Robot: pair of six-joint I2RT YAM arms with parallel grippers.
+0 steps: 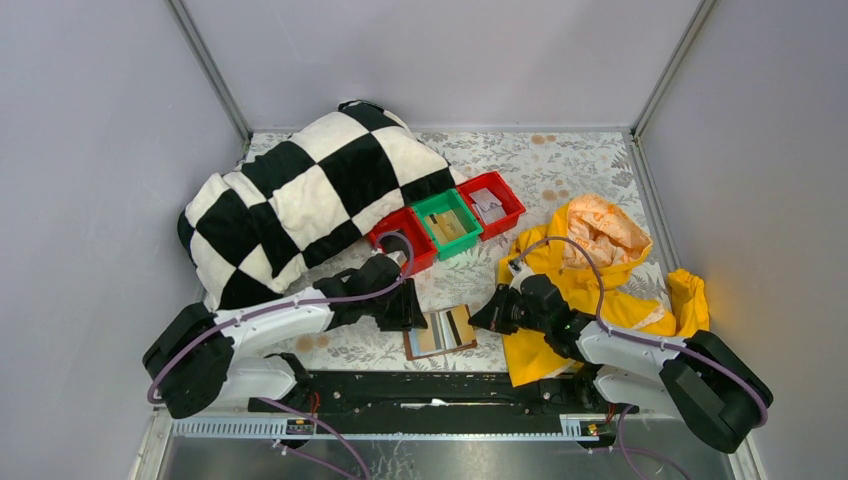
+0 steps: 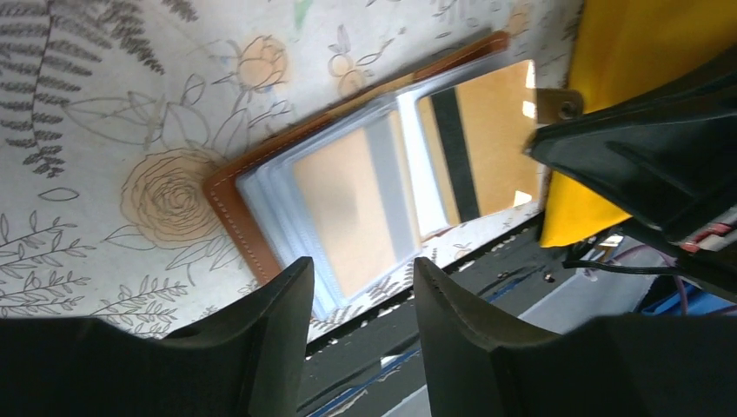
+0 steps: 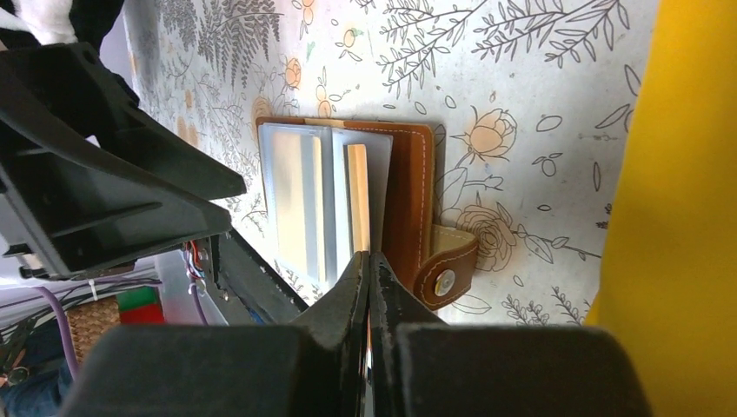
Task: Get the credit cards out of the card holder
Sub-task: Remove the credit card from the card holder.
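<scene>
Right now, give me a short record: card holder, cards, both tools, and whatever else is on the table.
card holder: open, near table edge, between the tools
credit cards: tan ones visible inside clear sleeves
left tool: open, empty, at holder's left edge
right tool: shut, tip at holder's right side
other: checkered blanket, yellow jacket, red and green bins

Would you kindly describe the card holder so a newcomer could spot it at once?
On the floral table, at the near edge left of the yellow raincoat, lies a brown leather card holder, opened flat. Unlike the red and green plastic bins behind it, it shows clear sleeves holding tan cards.
</scene>
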